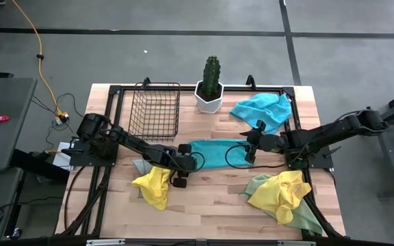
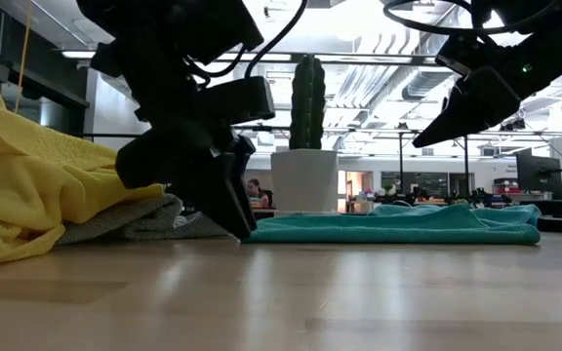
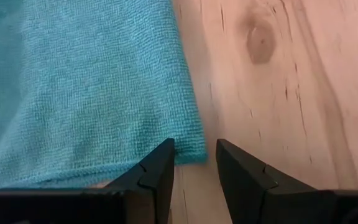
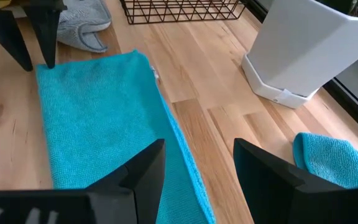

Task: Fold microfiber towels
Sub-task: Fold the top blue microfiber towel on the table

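Grey towel point(image 2: 130, 222) half hidden under yellow one point(image 2: 27, 180); left pincer point(image 3: 194, 163) narrowly parted at turquoise towel point(image 3: 86, 87) corner, apparently empty.

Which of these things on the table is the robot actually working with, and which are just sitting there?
Part of the job:
- flat turquoise towel
- crumpled turquoise towel
- yellow towel
- yellow towel over a pale green towel
- grey towel
- left end effector and right end effector, both open

Just lying about:
- cactus pot
- wire basket

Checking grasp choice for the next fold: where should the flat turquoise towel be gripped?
Grip the turquoise towel at its corner by the left gripper, coming down at a slant. It lies flat; the open fingers already straddle that thin edge.
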